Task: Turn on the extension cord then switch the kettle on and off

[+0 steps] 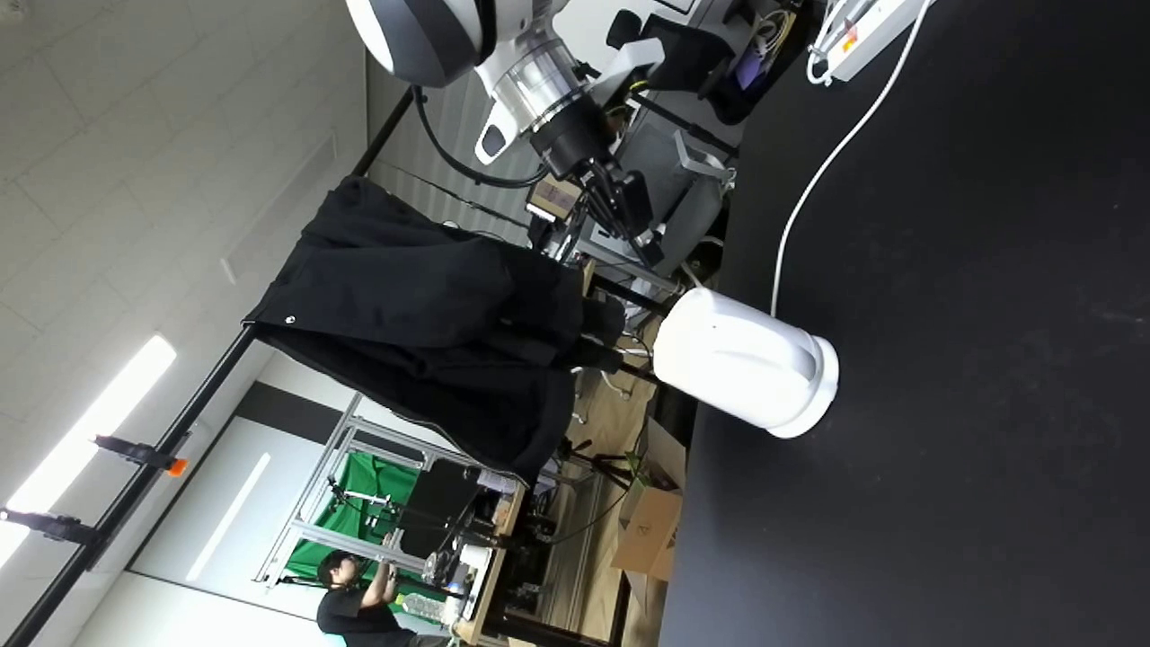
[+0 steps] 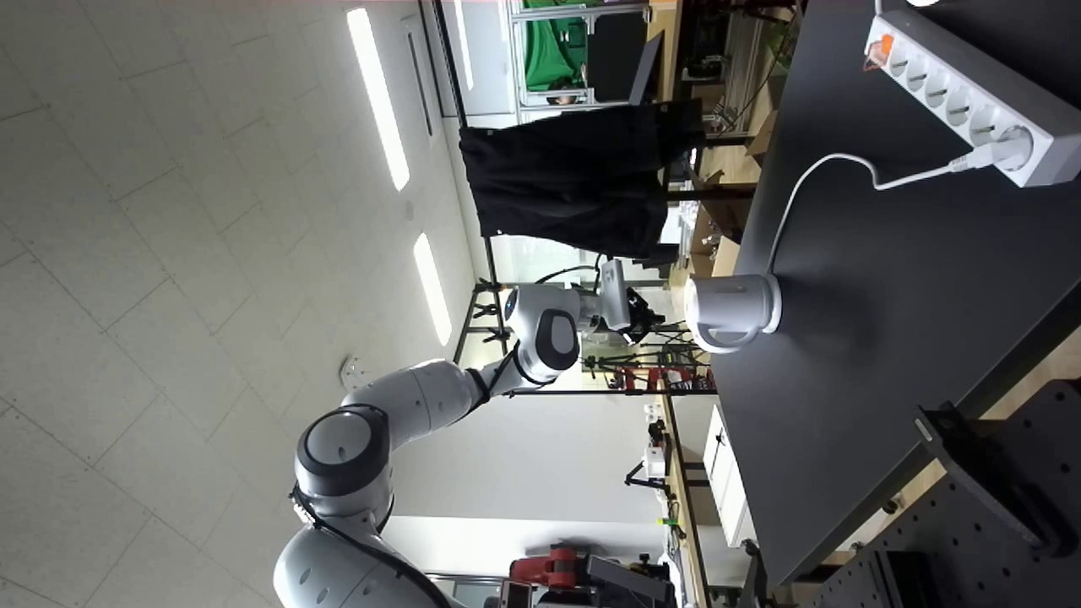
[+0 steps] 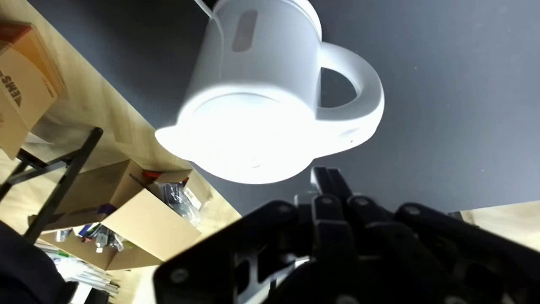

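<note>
Our claw (image 3: 328, 171) hangs closed near the kettle (image 3: 261, 93); we judge the cord (image 2: 963, 97), upper right of frame, probably on, kettle switching ahead.

- The kettle (image 3: 263, 88) is plain white, with a greyish strip (image 3: 244, 31) on its side
- The extension cord (image 2: 958, 93) is white, with an orange patch (image 2: 880, 49) at one end
- The tabletop (image 2: 844, 405) is plain dark grey
- The hand (image 3: 328, 171) is black
- The arm (image 2: 426, 397) is pale grey-white with dark grey bands (image 2: 339, 480)
- The hanging cloth (image 1: 422, 288) is black
</note>
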`<action>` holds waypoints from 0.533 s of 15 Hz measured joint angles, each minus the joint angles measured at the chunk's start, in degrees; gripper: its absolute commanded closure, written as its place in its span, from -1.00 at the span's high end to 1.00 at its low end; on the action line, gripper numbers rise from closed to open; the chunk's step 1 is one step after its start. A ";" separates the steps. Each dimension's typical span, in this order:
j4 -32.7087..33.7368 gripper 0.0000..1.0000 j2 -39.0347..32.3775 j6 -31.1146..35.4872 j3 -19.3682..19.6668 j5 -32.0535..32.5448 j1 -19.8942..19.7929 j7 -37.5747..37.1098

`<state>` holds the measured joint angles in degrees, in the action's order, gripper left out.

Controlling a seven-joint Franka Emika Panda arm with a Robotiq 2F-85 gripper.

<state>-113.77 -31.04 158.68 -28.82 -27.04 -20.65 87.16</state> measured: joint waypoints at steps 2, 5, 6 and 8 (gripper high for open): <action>-0.53 -0.98 0.00 -0.01 -1.13 -0.59 0.42 1.21; -1.08 -0.98 0.00 0.00 -1.30 -0.89 0.76 1.92; -1.12 -0.98 0.01 0.00 -1.29 -0.93 0.71 2.04; -1.13 -0.98 0.01 0.00 -1.28 -0.94 0.67 2.15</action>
<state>-114.90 -31.03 158.68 -30.10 -27.99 -19.98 89.31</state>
